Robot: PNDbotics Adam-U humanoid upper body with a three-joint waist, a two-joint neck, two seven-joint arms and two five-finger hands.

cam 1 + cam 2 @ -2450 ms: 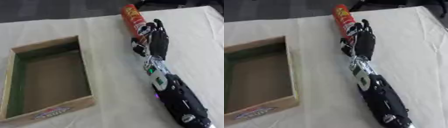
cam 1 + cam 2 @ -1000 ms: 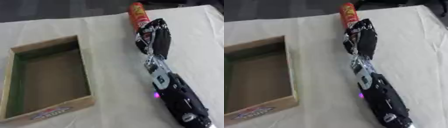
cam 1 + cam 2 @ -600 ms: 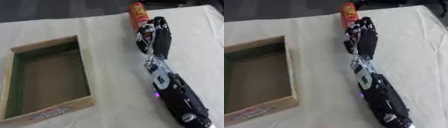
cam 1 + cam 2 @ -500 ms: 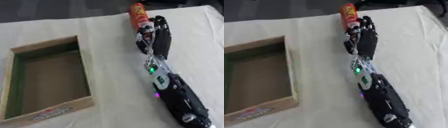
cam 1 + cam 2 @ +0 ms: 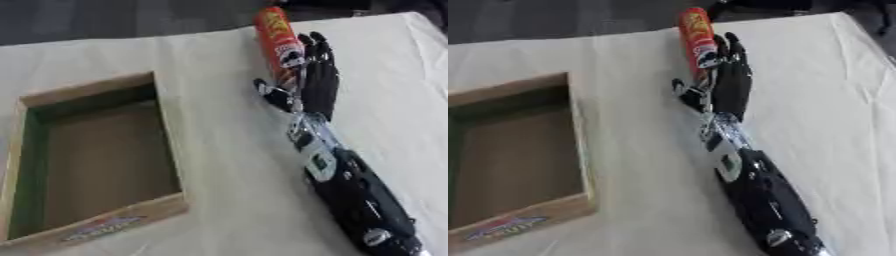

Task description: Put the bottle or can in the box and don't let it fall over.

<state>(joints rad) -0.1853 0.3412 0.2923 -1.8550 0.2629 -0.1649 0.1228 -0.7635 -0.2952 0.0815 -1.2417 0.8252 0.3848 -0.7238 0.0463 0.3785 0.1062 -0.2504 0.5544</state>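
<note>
Compared with a moment ago, the robot's right hand [image 5: 317,86] has opened a little wider beside the can, its thumb now spread away from the fingers; the box lies where it was.

Nearest the camera, the black right forearm with silver joints [image 5: 357,198] enters from the lower right and stretches away across the cream cloth-covered table [image 5: 219,190]. To the left of it, well apart from the fingers, sits the open shallow cardboard box with a green inner lining [image 5: 164,140], its printed front wall closest to the viewer.

Farther on, the right hand rests with its fingers [image 5: 315,47] straight and extended toward the far edge of the table. The thumb [image 5: 271,95] points out to the left, toward the box side. The hand is open and grips nothing.

Just left of the fingers, in the gap above the thumb, stands the tall red and orange cylindrical can with a white label patch [image 5: 278,42]. Its right side is against or nearly against the fingers; actual contact cannot be told. The can's top reaches a little beyond the fingertips, near the table's far edge. The left hand is not in sight.
</note>
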